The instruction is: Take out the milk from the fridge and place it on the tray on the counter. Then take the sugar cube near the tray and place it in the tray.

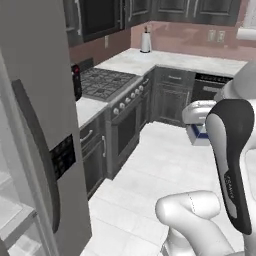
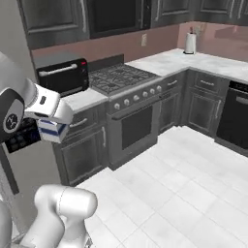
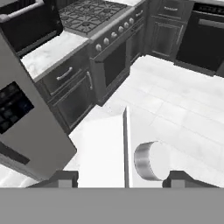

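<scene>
My gripper (image 2: 51, 122) is shut on the milk (image 2: 52, 131), a small white carton with a blue band, and holds it in the air over the kitchen floor. In the left base view the milk (image 1: 199, 132) hangs under the white hand, right of the stove. In the hand view the carton's white gabled top (image 3: 103, 151) and round cap sit between the dark fingertips (image 3: 61, 177). The grey fridge (image 1: 40, 80) stands at the left with its glass shelves (image 1: 12, 210) exposed. The marble counter (image 2: 85, 99) lies beside it. The tray and the sugar cube are out of view.
A black oven-like appliance (image 2: 60, 72) sits on the counter next to the fridge. Right of it stands the gas stove (image 2: 121, 77). A paper towel roll (image 1: 145, 41) is on the far corner counter. The white tiled floor (image 2: 184, 184) offers wide room.
</scene>
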